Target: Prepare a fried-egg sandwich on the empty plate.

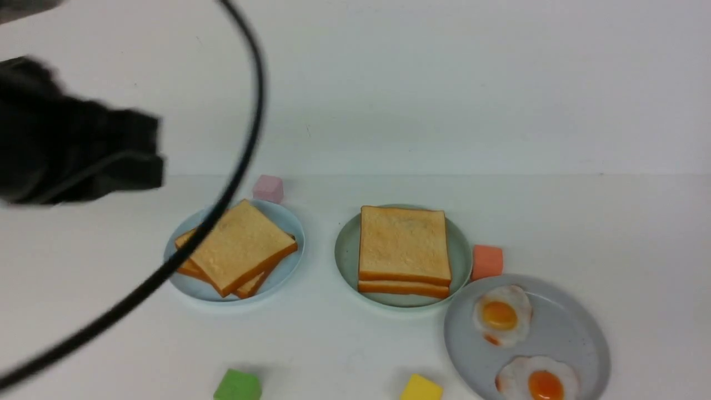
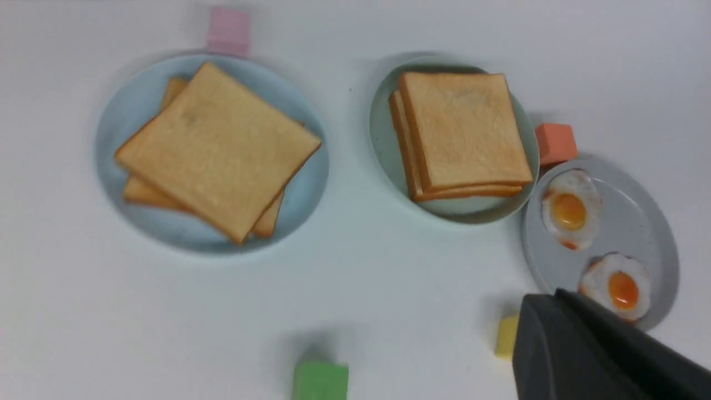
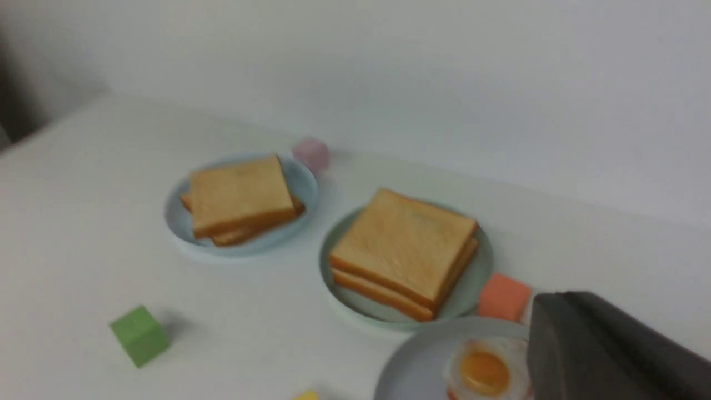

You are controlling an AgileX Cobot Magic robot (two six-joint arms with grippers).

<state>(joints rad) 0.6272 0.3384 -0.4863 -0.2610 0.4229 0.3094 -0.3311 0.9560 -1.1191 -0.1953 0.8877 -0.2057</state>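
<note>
Sandwich: two square golden-brown toast slices [image 1: 404, 243] with darker crusts, stacked flush on the round mint-green plate [image 1: 346, 253], egg not visible between them. Round pale blue plate [image 1: 286, 225] lies beside the mint-green plate. Left end effector [image 2: 600, 350] and right end effector [image 3: 605, 350]: unclear whether either is open.

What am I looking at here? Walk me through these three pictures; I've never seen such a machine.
A two-armed robot. One picture looks forward from between its arms; the other two come from cameras on its wrists. The dark blur is the left arm with its cable. On the white table: a pale blue plate with loose toast, a mint-green plate with two stacked toast slices (any egg between them is hidden), a grey plate with two fried eggs, and small coloured blocks. Nothing appears held; whether either gripper is open is unclear.
</note>
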